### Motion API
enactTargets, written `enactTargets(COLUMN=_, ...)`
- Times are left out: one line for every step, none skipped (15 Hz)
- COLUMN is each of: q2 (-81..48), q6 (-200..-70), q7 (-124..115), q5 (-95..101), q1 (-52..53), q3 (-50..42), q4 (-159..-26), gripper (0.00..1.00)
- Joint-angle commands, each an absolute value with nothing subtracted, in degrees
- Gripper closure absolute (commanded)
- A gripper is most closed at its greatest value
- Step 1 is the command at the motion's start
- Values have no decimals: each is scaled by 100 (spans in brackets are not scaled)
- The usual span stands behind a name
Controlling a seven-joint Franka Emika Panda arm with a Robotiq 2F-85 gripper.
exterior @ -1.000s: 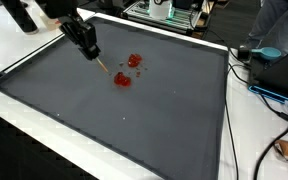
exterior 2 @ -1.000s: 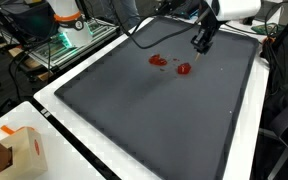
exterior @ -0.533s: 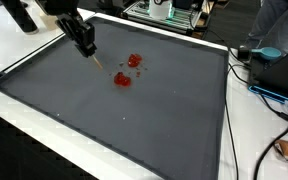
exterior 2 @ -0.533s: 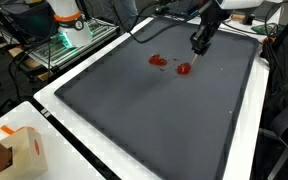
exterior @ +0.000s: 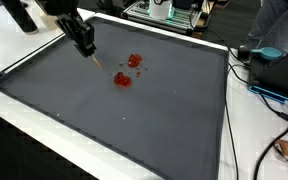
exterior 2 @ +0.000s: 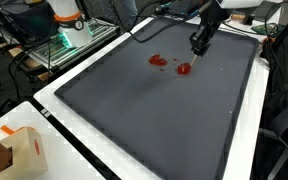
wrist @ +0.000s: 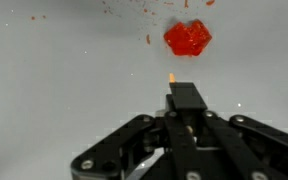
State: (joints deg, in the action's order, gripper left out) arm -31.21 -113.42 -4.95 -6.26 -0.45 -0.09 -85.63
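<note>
- A Franka arm's gripper (exterior: 87, 47) hangs over a dark grey mat (exterior: 144, 125) that covers most of a white bench (exterior: 14, 95), near the mat corner where the arm comes in.
- The fingers are closed on a thin light tan stick (wrist: 187, 98) with a pale tan tip. The wrist view shows them pressed on it from both sides, and the stick slants down and out of the gripper in both exterior views (exterior 2: 201, 58).
- A red blob (wrist: 187, 38) lies on the mat just ahead of that tip. It is apart from the tip in the wrist view, though whether the tip touches the mat cannot be told.
- In an exterior view the same red blob (exterior 2: 184, 69) sits just below the gripper (exterior 2: 198, 44), with a second red blob (exterior 2: 158, 60) near it, further along the mat's far edge.
- Small red specks (wrist: 149, 40) dot the mat around the blob (what the red material is cannot be made out).
- The step in hand looks like a slight drawing back, with the stick gripped and aimed at the nearer blob but apart from it.
- Closing the gap would call for a short, slow advance along the stick's line, with the grip kept firm so the tip meets the blob and does not skate across the mat.
- A cardboard box (exterior 2: 14, 150) stands on the bench beyond the mat's opposite corner, well apart from the work.
</note>
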Motion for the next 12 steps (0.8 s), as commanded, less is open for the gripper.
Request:
enactTargets(q2=-3182, q6=-11479, q7=-1281, q5=91, q1=322, q3=-309, q4=-8614, gripper=97)
enactTargets(q2=-3213, q6=-11469, q7=-1517, q5=346, q1=424, q3=-391, q4=-8613, gripper=97)
enactTargets(q2=-3247, q6=-11471, q7=-1744, q5=591, q1=521, q3=-460, q4=-8612, gripper=97)
enactTargets(q2=-3287, q6=-11451, q7=-1953, q5=822, q1=613, q3=-521, q4=-8608, gripper=97)
enactTargets(q2=-3327, q6=-11446, q7=-2172, q5=1070, q1=713, q3=-592, q4=-8605, gripper=97)
enactTargets(q2=-3368, q6=-11398, q7=-2312, q5=1240, q1=780, q3=-620, q4=-8590, gripper=97)
enactTargets(q2=-3408, q6=-11366, q7=-2433, q5=1394, q1=843, q3=-642, q4=-8586, gripper=97)
enactTargets(q2=-3444, q6=-11352, q7=-2530, q5=1522, q1=901, q3=-657, q4=-8581, gripper=97)
enactTargets(q2=-3478, q6=-11332, q7=-2610, q5=1642, q1=957, q3=-668, q4=-8580, gripper=97)
enactTargets(q2=-3511, q6=-11305, q7=-2683, q5=1740, q1=1005, q3=-677, q4=-8575, gripper=97)
enactTargets(q2=-3541, q6=-11288, q7=-2715, q5=1822, q1=1047, q3=-674, q4=-8578, gripper=97)
enactTargets(q2=-3569, q6=-11281, q7=-2750, q5=1907, q1=1094, q3=-677, q4=-8583, gripper=97)
